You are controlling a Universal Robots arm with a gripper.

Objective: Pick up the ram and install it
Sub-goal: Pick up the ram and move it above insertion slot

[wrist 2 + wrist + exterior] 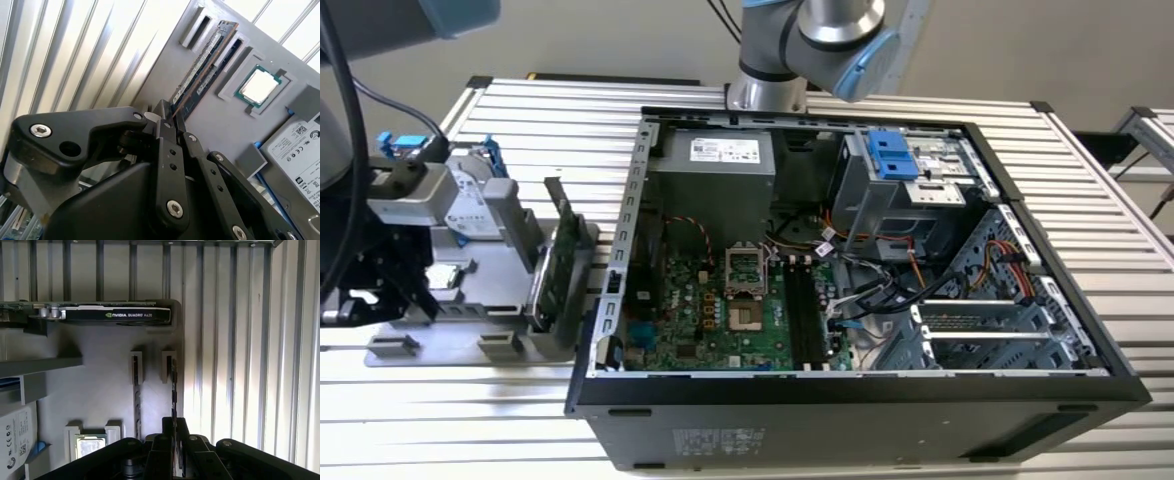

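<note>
Your gripper [169, 114] looks pinched onto one end of the ram [206, 54], clamping across its thin edge. The ram is held on edge above the gray holder [220, 130], which keeps both faces reachable.

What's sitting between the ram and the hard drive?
In the second wrist view, a second slot and a square silver chip lie between the ram and the hard drive.

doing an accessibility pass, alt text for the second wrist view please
The black pincer sits at the near end of the ram, which is held on edge above a grey holder near a processor chip.
</note>
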